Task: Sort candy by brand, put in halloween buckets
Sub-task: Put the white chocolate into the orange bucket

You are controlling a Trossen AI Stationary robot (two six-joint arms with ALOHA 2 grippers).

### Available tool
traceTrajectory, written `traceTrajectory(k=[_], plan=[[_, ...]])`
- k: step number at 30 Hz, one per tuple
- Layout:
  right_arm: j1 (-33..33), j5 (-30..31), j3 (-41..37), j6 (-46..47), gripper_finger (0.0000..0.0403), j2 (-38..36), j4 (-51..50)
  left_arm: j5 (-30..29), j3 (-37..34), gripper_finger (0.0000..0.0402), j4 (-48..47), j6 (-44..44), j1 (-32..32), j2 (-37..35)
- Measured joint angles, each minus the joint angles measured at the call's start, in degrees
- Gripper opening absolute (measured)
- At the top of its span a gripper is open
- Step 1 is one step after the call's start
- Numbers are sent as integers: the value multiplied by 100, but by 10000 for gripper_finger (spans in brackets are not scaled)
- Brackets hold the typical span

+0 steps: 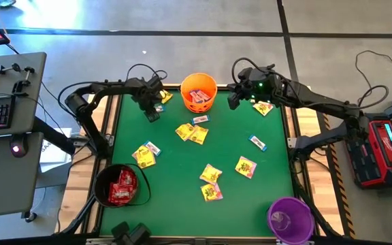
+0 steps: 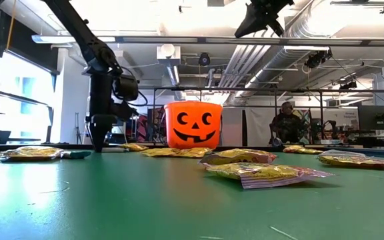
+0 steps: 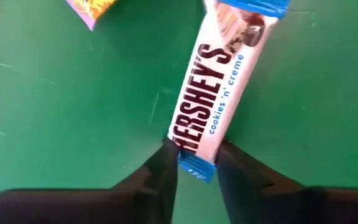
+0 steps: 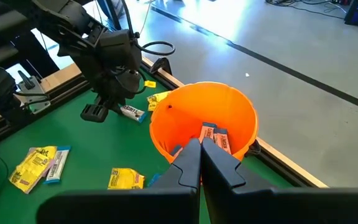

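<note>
My left gripper (image 1: 152,112) (image 3: 196,177) stands near the table's far left corner, pointing down, shut on a white-with-blue candy bar (image 3: 213,81) (image 4: 131,112) that lies on the green mat. My right gripper (image 1: 234,101) (image 4: 201,163) hovers high beside the orange jack-o'-lantern bucket (image 1: 184,87) (image 2: 192,125) (image 4: 241,102), fingers shut with nothing between them. White-with-blue bars (image 4: 215,137) lie inside that bucket. The black bucket (image 1: 99,178) holds red packets, and the purple bucket (image 1: 290,218) stands at the near right corner. My left gripper pinches the bar's blue crimped end (image 3: 195,168) between its two fingers (image 3: 163,171). The fingers come from above, pointing down. The rest of the bar lies flat on the mat, stretching away from the fingers.
Yellow packets (image 1: 211,173) (image 1: 246,167) (image 1: 143,155) (image 1: 190,133) and single white-with-blue bars (image 1: 258,141) (image 1: 201,119) are scattered over the mat. Another yellow packet (image 1: 263,107) lies under the right arm. Bare mat shows between the black and purple buckets.
</note>
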Motion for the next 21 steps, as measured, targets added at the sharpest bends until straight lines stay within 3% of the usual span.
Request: traceTrajectory(k=[10, 21], plan=[[0, 0, 0, 0, 0, 2, -11, 253, -10, 6, -83, -186, 44, -38], [0, 2, 0, 0, 0, 2, -11, 397, -40, 1, -152, -192, 61, -616]])
